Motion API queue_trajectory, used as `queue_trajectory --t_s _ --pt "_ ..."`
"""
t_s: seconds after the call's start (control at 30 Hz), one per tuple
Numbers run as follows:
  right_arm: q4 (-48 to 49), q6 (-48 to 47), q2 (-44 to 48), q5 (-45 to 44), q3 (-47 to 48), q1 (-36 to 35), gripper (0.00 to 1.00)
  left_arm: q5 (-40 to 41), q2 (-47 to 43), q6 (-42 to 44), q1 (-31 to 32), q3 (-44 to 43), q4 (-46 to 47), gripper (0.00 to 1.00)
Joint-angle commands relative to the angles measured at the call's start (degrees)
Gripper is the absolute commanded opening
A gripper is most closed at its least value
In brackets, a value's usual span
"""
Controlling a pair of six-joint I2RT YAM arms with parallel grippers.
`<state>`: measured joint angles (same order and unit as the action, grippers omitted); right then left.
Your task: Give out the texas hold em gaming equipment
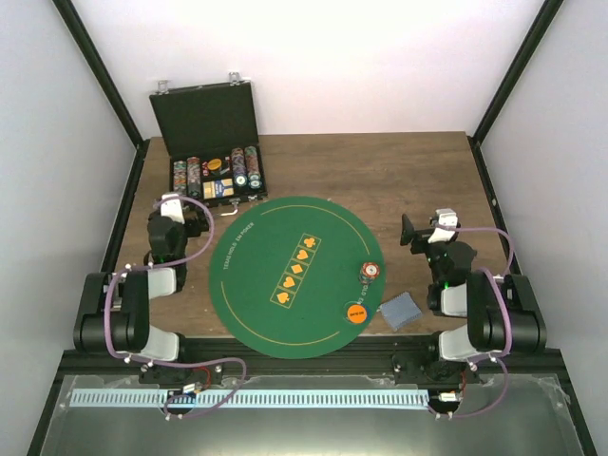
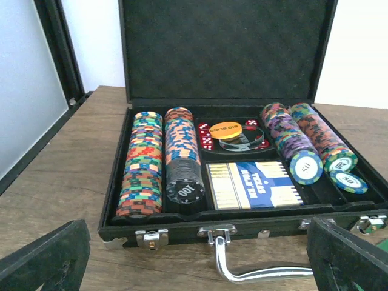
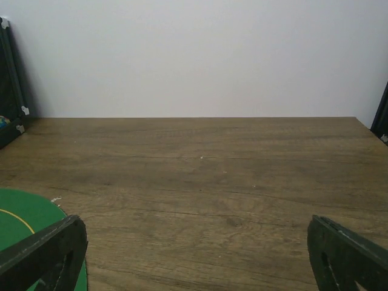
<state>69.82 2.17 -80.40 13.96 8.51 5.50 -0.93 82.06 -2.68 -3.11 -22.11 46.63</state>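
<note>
Wood tabletop lies open before the wide-spread right gripper. Grey-blue cloth, orange disc and red-and-white disc sit toward its six o'clock, by the mat rim. The left gripper, also wide, faces the case and its chips at twelve.

Plain white back wall, black metal frame posts slanting up at the corners, dark wood-grain rectangular table, soft even light throughout.

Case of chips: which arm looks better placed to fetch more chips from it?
Left, probably. The left gripper, open, sits right before the open case, chips filling its wrist view. The right gripper sits across the mat, facing only table.
</note>
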Motion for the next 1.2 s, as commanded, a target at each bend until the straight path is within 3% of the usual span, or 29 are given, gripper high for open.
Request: queue_trajectory --t_s 0.0,0.27,0.4,0.5,0.6,0.7,0.8,0.93,1.17 --pt "9.08 -0.93 -2.3 0.53 -1.06 0.2 1.0 5.98 1.8 0.43 1.85 2.19 8.57 0.98" --pt "1.3 -1.2 0.83 1.15 1.78 0.22 1.0 11.19 4.05 2.74 5.14 0.82 9.31 1.0" --pt "-4.97 -0.64 5.05 -0.45 3.71 0.22 1.0 7.38 2.75 3.92 5.01 -0.5 5.8 1.0" --pt "-16.53 3.16 11.14 -3.79 8.43 0.22 1.0 2.49 0.89 5.46 5.0 -4.18 -2.12 1.0" --pt "-32.95 5.46 17.21 -2.19 16.71 0.22 1.0 -4.31 -1.28 9.21 4.74 -10.78 -15.17 0.99" --pt "-51.04 5.65 20.41 4.77 27.61 0.22 1.0 -8.09 -1.84 12.89 4.47 -21.5 -34.95 0.97" --pt "-67.23 5.7 20.93 12.52 39.72 0.22 1.0 -14.02 -1.8 16.51 4.26 -33.46 -55.45 0.97" --pt "-84.6 6.6 19.32 24.59 52.09 -2.19 0.98 -21.33 -2.82 21.94 4.49 -43.6 -75.71 1.0" --pt "-112.99 9.21 11.96 6.23 62.59 -31.51 0.92 -24.51 -1.98 29.53 6.63 -56.11 -103.1 1.0"
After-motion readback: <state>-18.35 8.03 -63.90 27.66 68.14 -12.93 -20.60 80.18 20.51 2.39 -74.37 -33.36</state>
